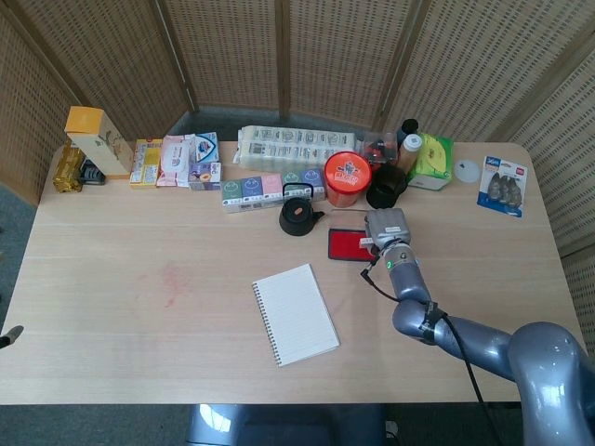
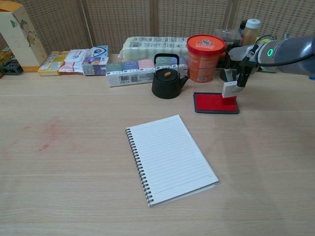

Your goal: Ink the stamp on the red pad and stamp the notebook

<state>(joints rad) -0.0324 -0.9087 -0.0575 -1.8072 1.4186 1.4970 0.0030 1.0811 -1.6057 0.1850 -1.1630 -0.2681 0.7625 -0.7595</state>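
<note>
My right hand (image 2: 241, 64) reaches in from the right and holds a small white stamp (image 2: 229, 90) upright between its fingertips. The stamp's lower end sits at the right part of the red ink pad (image 2: 211, 102); I cannot tell whether it touches. In the head view the right hand (image 1: 388, 229) covers the right end of the red pad (image 1: 346, 244) and leaves the stamp's white body showing at its left. The open spiral notebook (image 2: 170, 157) lies flat with blank lined pages, nearer the front and left of the pad, also seen as the notebook (image 1: 295, 313) from above. My left hand shows only at the far left edge of the head view.
Behind the pad stand a black teapot (image 2: 166, 77), an orange tub with a red lid (image 2: 205, 57), a black cup (image 1: 387, 187) and bottles. Boxes and packets (image 2: 142, 54) line the back of the table. A blister pack (image 1: 503, 185) lies at the far right.
</note>
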